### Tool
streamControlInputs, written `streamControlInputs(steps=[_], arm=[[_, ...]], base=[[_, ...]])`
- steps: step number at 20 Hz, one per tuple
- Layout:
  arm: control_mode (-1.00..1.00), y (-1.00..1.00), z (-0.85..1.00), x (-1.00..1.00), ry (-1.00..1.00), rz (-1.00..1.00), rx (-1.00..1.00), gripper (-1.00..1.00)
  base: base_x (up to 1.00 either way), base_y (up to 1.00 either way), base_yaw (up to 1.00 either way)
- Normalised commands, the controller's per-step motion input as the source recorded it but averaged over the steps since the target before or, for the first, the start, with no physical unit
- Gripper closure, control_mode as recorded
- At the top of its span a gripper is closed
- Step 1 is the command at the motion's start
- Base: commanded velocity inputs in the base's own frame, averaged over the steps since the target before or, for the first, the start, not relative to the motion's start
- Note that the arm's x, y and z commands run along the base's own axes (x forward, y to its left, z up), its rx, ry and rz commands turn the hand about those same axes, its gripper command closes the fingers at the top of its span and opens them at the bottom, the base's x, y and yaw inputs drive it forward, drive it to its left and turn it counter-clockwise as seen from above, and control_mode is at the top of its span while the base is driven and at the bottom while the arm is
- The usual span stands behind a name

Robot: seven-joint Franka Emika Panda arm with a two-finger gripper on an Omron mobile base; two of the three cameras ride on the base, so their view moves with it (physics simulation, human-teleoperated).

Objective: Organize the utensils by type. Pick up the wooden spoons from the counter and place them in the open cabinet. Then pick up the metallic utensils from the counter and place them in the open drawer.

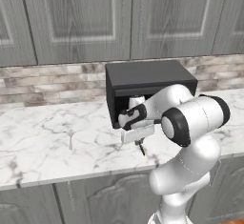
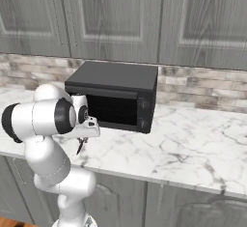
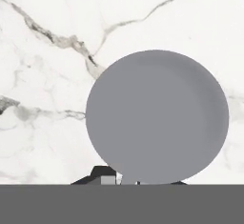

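Grey cupboard doors (image 1: 81,18) are seen high up on the wall, far above the fingers. A stone tile wall (image 1: 47,82) is seen under them, behind the fingers.

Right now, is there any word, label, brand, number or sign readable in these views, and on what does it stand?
None: no text can be read anywhere.
The black oven has a plain front with no brand or numbers.
The upper cabinet doors, marble counter and grey spoon bowl carry no lettering.
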Motion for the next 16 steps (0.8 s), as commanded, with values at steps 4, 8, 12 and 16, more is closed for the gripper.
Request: streamControlInputs(steps=[4, 8, 12, 16], arm=[[-1.0, 0.0, 0.0, -0.32, 0.0, 0.0, 0.0, 1.0], [-1.0, 0.0, 0.18, -0.22, 0.0, 0.0, 0.0, 1.0], [-1.0, 0.0, 0.45, -0.14, 0.0, 0.0, 0.0, 1.0], [-1.0, 0.0, 0.59, -0.22, -0.02, 0.15, -0.01, 1.0]], base=[[0.0, 0.0, 0.0], [0.0, 0.0, 0.0], [0.0, 0.0, 0.0], [0.0, 0.0, 0.0]])
